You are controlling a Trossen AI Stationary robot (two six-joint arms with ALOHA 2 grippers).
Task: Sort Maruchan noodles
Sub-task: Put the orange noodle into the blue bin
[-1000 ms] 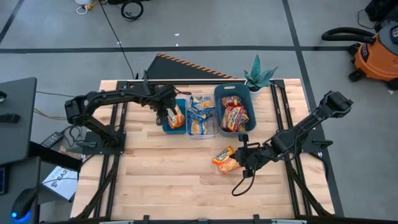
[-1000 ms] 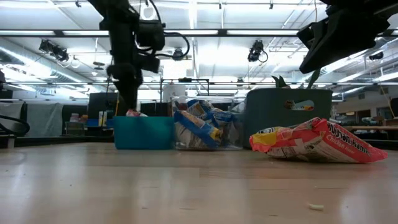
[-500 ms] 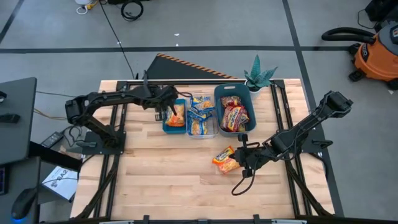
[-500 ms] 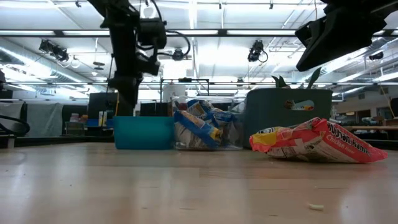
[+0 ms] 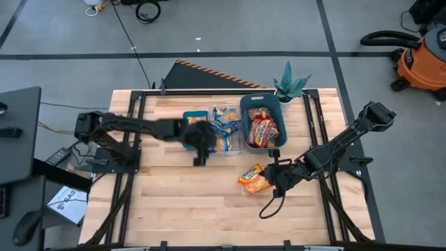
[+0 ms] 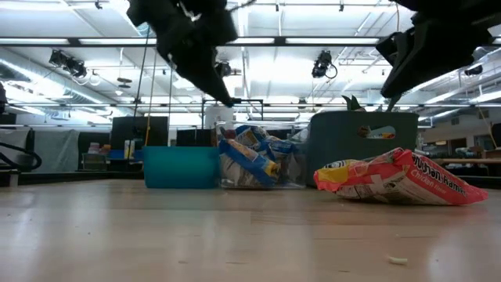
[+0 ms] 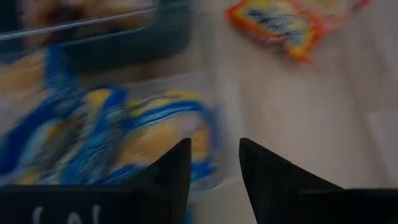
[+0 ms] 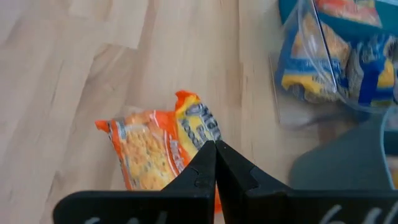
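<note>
**Two orange packets loose, rest already in bins**

From my remote seat: the left gripper [image 5: 200, 146] hangs over the counter [image 5: 174, 202] by the front edge of the clear bin [image 5: 226, 130], fingers [image 7: 171, 171] slightly spread with nothing between them. The right gripper [image 5: 273, 176] has its fingers pressed together, empty, right beside the orange noodle packets [image 5: 253, 179] lying loose on the wood. Blue-and-yellow packets [image 5: 224, 118] fill the clear bin, red packets [image 5: 263, 129] sit in the big teal bin [image 5: 245, 104], and one orange packet [image 5: 196, 116] in the small teal bin [image 5: 186, 143].
</note>
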